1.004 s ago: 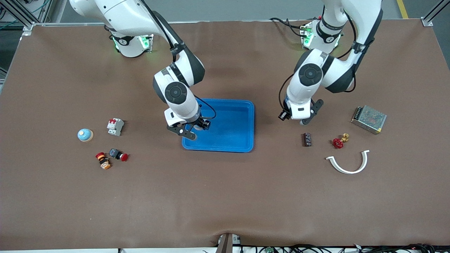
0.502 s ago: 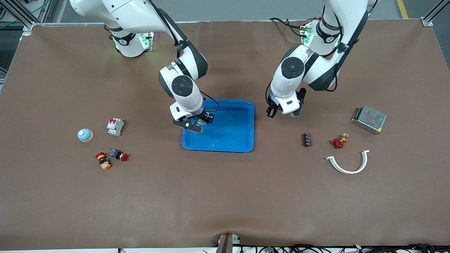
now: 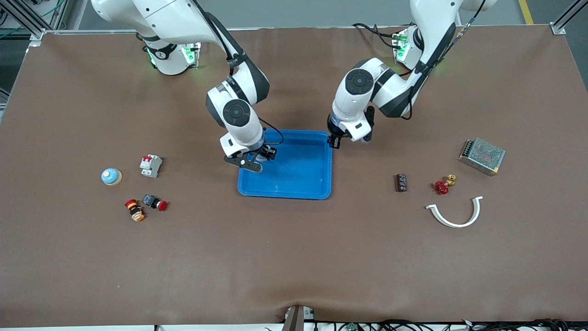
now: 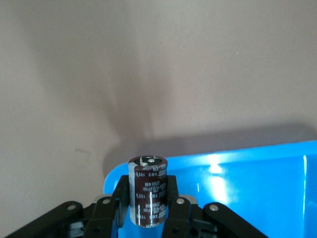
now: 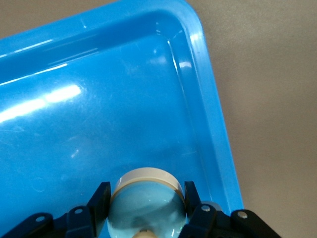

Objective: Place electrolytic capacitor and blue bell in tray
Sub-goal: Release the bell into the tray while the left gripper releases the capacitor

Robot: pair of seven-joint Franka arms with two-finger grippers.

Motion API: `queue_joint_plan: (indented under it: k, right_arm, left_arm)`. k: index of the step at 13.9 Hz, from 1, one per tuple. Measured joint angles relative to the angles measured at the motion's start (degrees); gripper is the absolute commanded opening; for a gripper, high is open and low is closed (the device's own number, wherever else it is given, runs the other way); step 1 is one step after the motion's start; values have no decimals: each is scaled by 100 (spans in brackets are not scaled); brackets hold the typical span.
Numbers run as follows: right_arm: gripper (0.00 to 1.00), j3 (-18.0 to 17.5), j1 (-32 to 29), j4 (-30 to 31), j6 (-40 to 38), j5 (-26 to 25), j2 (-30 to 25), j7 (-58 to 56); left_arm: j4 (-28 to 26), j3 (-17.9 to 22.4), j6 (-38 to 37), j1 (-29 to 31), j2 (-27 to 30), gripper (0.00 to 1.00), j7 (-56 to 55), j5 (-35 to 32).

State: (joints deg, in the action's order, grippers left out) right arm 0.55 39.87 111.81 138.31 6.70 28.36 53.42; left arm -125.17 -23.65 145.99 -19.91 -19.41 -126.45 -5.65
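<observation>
clear, partly legible print on electrolytic capacitor (image 4: 147, 191)

A brown table (image 3: 294, 257) carries a blue tray (image 3: 301, 184) at its middle — toward the right arm's end, a small bell (image 3: 111, 176), a breaker (image 3: 150, 165) and two push buttons (image 3: 146, 205); toward the left arm's end, a dark component (image 3: 402, 182), a red valve (image 3: 443, 185), a white curved clip (image 3: 455, 214) and a metal box (image 3: 482, 156).

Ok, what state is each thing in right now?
Left gripper: shut on the capacitor, over the tray's rim.
Capacitor: clamped, not yet in the tray.
Right gripper: shut on the bell, over the tray.
Bell: gripped, not released.
Tray: nothing lying in the part that shows.
Second bell: sitting on the table.
Dark cylinder: lying on the table.
</observation>
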Motion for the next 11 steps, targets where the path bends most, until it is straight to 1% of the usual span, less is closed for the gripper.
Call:
queue_joint_plan:
  k: [4,8,11]
  right_arm:
    - [39,2,0,127,147,0,0,-4]
    - [40,1,36,198,182,-1,0,-10]
    - [40,0,102,219,192,-1,0,-10]
  left_arm:
    - [155,3,13,-103,-231,0,-324,-59]
    - [638,4,45,-129,-750,0,-1264,-872]
    - [1047,5,45,-137,-1075,0,-1451,-1019]
